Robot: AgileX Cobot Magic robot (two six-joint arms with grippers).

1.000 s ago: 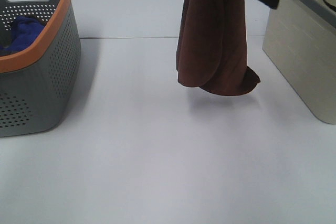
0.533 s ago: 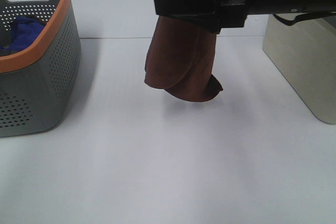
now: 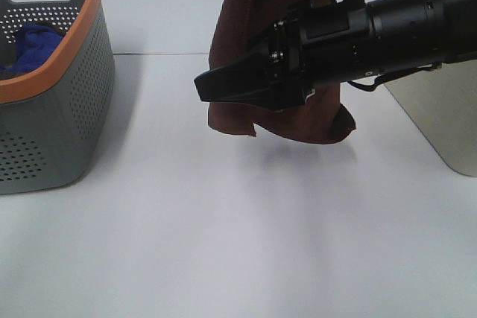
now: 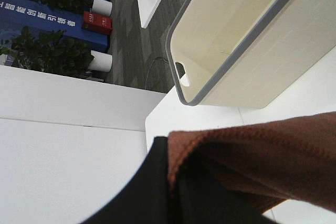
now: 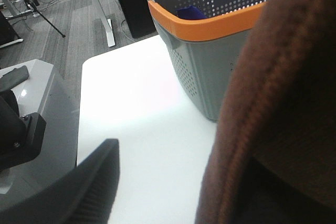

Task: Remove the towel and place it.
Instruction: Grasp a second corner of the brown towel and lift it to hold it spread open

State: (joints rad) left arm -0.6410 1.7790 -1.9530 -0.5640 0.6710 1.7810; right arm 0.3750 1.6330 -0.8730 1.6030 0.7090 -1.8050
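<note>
The towel (image 3: pixel 238 42) is dark reddish-brown and hangs in folds above the table's far middle, its lower edge just off the surface. Its top runs out of the exterior view. My left gripper (image 4: pixel 173 182) is shut on a fold of the towel (image 4: pixel 262 156); it is out of the exterior view. My right gripper (image 3: pixel 205 87) reaches across from the right, in front of the towel, pointing left. In the right wrist view the towel (image 5: pixel 283 77) fills one side and one finger (image 5: pixel 79 192) stands well apart from it, so the gripper looks open.
A grey perforated basket (image 3: pixel 67 109) with an orange rim stands at the left, with a blue cloth (image 3: pixel 30 46) inside; it also shows in the right wrist view (image 5: pixel 210 51). A beige bin (image 3: pixel 440 109) stands at the right, also in the left wrist view (image 4: pixel 252 51).
My right arm has come down and to the left, from the top edge to in front of the towel. The towel has shifted left and its lower part has spread wider.
</note>
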